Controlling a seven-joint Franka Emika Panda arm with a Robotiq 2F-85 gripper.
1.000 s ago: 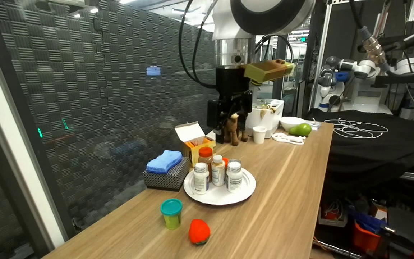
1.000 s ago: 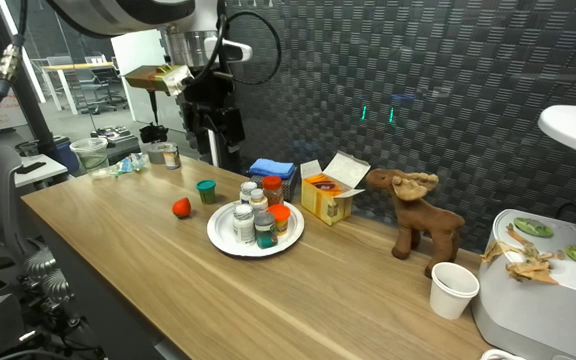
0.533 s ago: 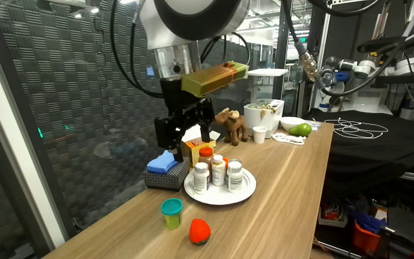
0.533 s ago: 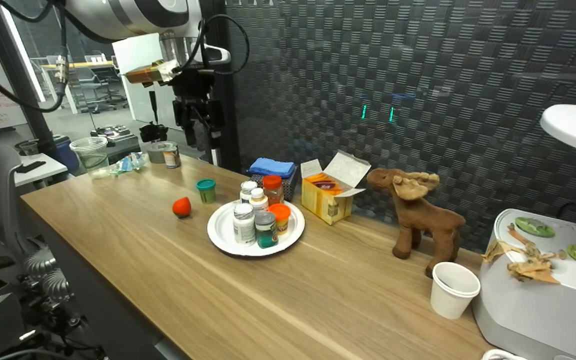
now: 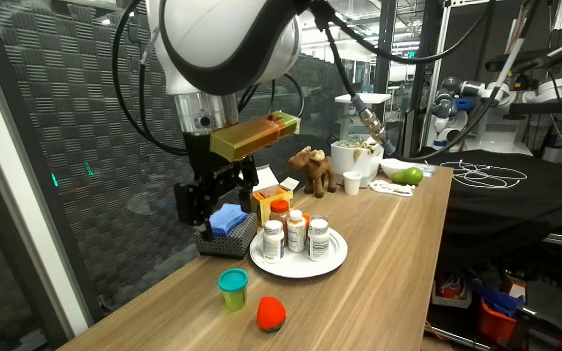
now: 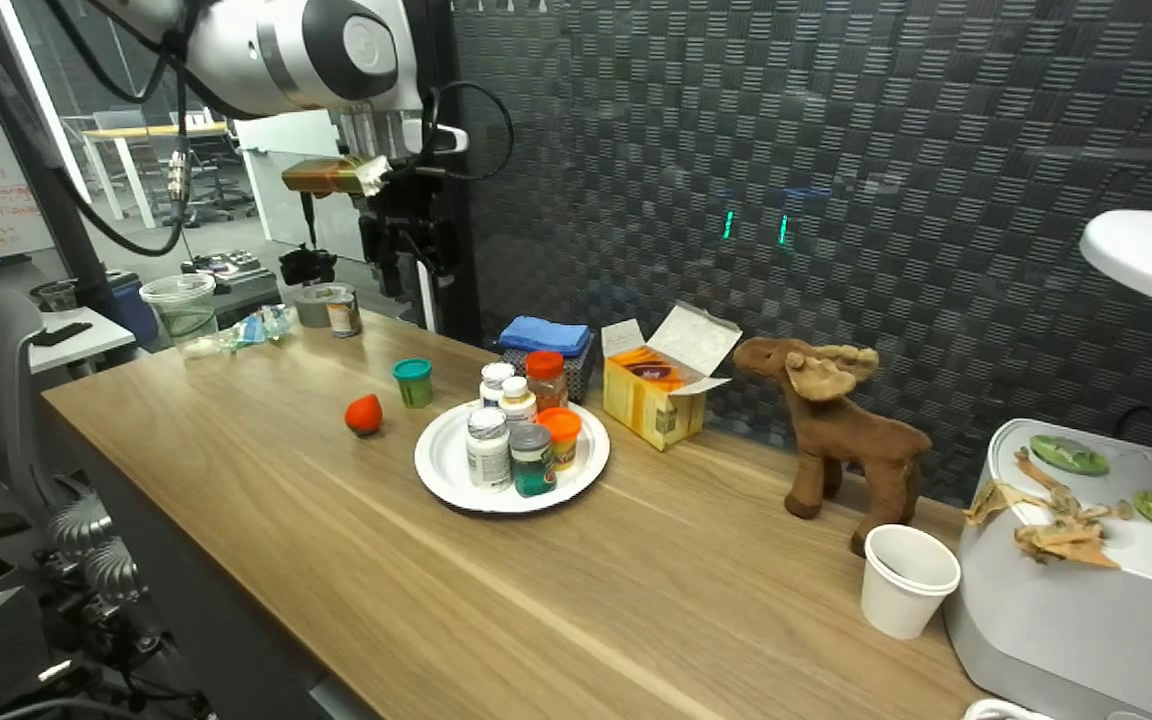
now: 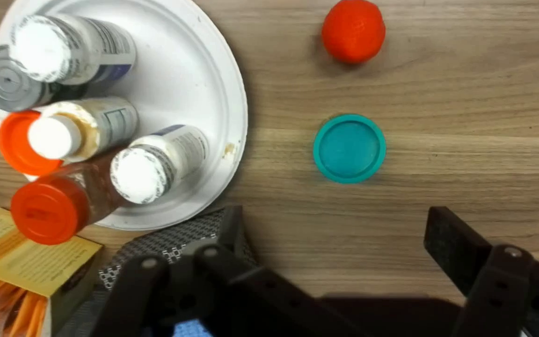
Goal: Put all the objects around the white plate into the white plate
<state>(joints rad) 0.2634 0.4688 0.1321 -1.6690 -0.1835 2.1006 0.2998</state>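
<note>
Two small things stand off the round, flat, white plate [image 6: 444,465], on the brown wooden table [image 6: 366,530]: a short, plastic-looking green cup [image 6: 415,389] with a teal lid [image 7: 349,149], upright, and a rounded red ball [image 7: 353,32] near it. Six small cylindrical bottles and jars [image 6: 530,440] are on the plate already, bunched so that a bare stretch faces the pair. The black two-fingered gripper [image 7: 335,224] hangs above the table with its jaws spread wide and nothing between them.

The step in hand looks to be reaching for the cup: in the wrist view its lid lies ahead of the gap between the fingers [image 7: 452,248], with the ball beyond. The next move probably calls for bringing the spread jaws over the lid, lowering them around the cup's sides and closing there; the plate's bare stretch seems the likely place for it, leaving the ball for last.
</note>
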